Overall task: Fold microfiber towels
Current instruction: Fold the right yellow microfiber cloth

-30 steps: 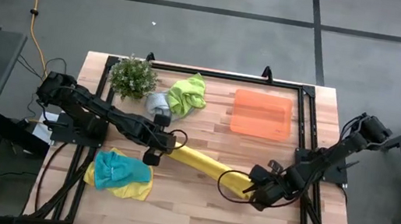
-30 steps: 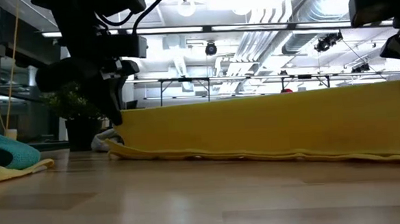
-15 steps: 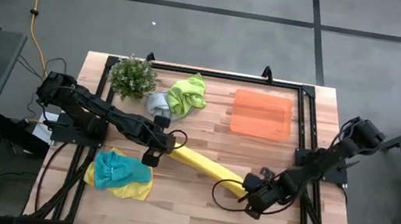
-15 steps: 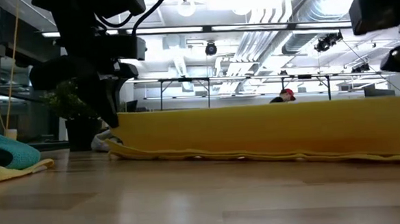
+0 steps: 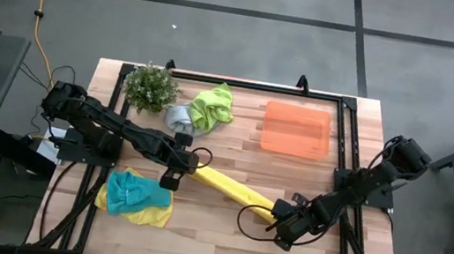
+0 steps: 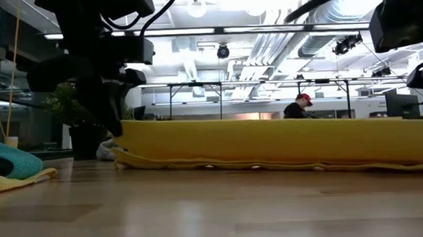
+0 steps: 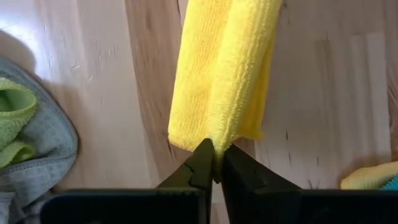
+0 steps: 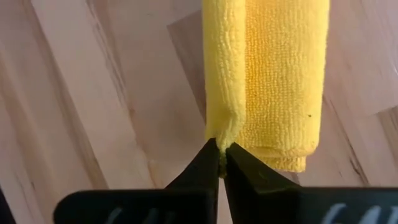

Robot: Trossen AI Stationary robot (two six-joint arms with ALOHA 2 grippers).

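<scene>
A yellow microfiber towel [image 5: 232, 189], folded into a long band, stretches across the table's middle between my two grippers. My left gripper [image 5: 178, 172] is shut on its left end and my right gripper [image 5: 274, 225] on its right end. In the low view the yellow towel [image 6: 271, 141] stands like a low wall, its lower edge on the wood. A teal blue towel [image 5: 133, 192] lies bunched on another yellow towel [image 5: 152, 217] at the near left. A lime green towel [image 5: 212, 105] and a pale grey-blue towel [image 5: 177, 117] lie crumpled at the far side. My left gripper pinches the short end edge [image 7: 214, 142] of the yellow band between its two fingertips, more than one layer. The fingers come steeply from above and lie along the band. That end is raised; the band's lower edge rests on the table. My right gripper pinches the band's other end at the corner by its folded long edge [image 8: 222, 138] between its fingertips. The fingers slant down from above and lie along the band. This end hangs low, and the rest of the end [image 8: 280, 152] lies on the wood.
An orange tray [image 5: 297, 130] lies flat at the far right. A small leafy plant [image 5: 151, 86] stands at the far left. Black rails [image 5: 342, 161] frame the table. Bare wood shows along the near edge [image 5: 218, 250]. A person sits in the room behind [image 6: 298, 107].
My right gripper has sunk and gone a little toward the table's near left, still shut on the towel. The towel's right end has dropped with it, so the upper edge in the low view is lower there. The left end has stayed where it was.
</scene>
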